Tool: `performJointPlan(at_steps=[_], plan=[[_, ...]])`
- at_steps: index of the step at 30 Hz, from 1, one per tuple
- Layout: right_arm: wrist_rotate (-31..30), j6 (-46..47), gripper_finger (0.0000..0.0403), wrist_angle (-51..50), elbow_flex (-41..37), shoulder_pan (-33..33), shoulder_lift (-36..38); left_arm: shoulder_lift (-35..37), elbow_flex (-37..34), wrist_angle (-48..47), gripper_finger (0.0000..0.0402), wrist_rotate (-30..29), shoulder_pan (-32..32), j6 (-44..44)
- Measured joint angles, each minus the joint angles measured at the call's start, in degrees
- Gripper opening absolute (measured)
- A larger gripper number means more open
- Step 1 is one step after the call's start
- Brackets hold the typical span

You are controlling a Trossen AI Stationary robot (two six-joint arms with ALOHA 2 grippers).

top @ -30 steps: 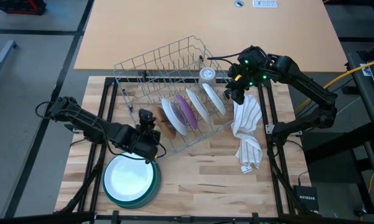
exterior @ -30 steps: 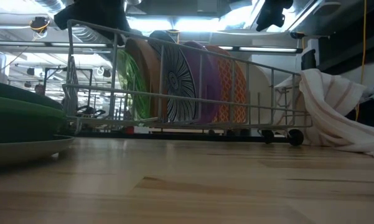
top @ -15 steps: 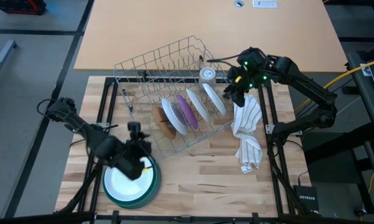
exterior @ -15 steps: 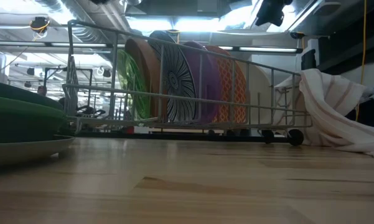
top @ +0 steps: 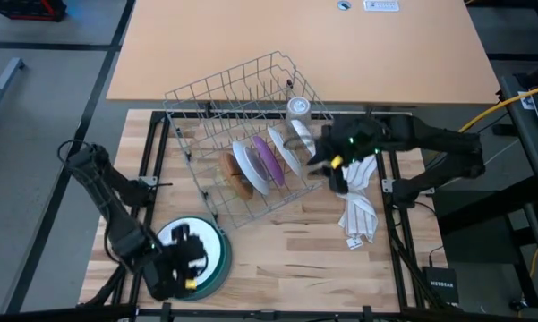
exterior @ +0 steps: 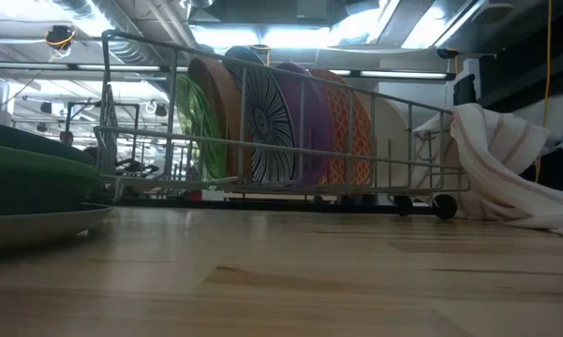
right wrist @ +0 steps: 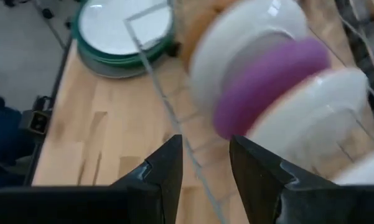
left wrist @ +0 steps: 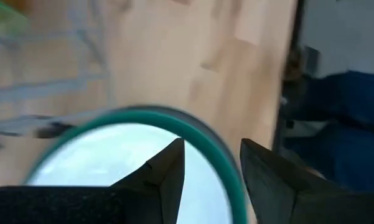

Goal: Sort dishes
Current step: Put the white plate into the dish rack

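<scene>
Several dishes stand on edge in the grey wire rack [top: 242, 125]: brown [top: 240, 183], white [top: 249, 165], purple [top: 264, 159] and white [top: 286, 148]. The low view also shows clear green [exterior: 195, 122], patterned [exterior: 262, 122] and orange-patterned [exterior: 351, 131] ones. A white plate on a teal one [top: 213, 255] lies stacked at the near left. My left gripper [top: 197, 259] hovers open over this stack [left wrist: 143, 143], touching nothing. My right gripper [top: 318, 165] is open just off the rack's right end, facing the white and purple plates [right wrist: 267, 87].
A white striped cloth [top: 356, 192] lies crumpled right of the rack, under my right arm. A clear cup [top: 297, 109] stands at the rack's far right corner. Bare wooden tabletop [top: 286, 259] lies between the stack and the cloth.
My left gripper has swung away from the rack's near left corner toward the table's near edge and now hovers over the plate stack. My right gripper has gone toward the near edge and the plates at the rack's right end.
</scene>
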State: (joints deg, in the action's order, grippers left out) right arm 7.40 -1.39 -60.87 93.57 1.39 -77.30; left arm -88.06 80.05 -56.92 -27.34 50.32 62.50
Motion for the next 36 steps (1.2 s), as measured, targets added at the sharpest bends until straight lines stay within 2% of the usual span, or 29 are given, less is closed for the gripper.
performJointPlan(at_steps=[9,12,19,24,36], plan=[[-4.5,0.1,0.0136,7.5,0.0,-13.9,-4.2,-11.2,0.0,13.3,0.0145,2.4,6.0,-4.2],[-5.3,0.1,0.0136,10.3,0.0,-17.4,-7.2,-14.5,0.0,14.4,0.0145,3.4,6.9,-3.3],[-6.2,0.3,0.0136,17.3,0.0,-23.3,-15.0,-16.1,-0.1,8.2,0.0145,3.5,7.4,-1.0],[-8.0,2.6,0.0136,21.1,0.0,-26.7,-20.7,-16.4,-0.1,-0.5,0.0145,3.6,7.5,5.4],[-14.0,5.1,0.0136,27.8,0.0,-30.3,-30.4,-16.7,-0.1,0.6,0.0145,4.3,9.5,10.5]])
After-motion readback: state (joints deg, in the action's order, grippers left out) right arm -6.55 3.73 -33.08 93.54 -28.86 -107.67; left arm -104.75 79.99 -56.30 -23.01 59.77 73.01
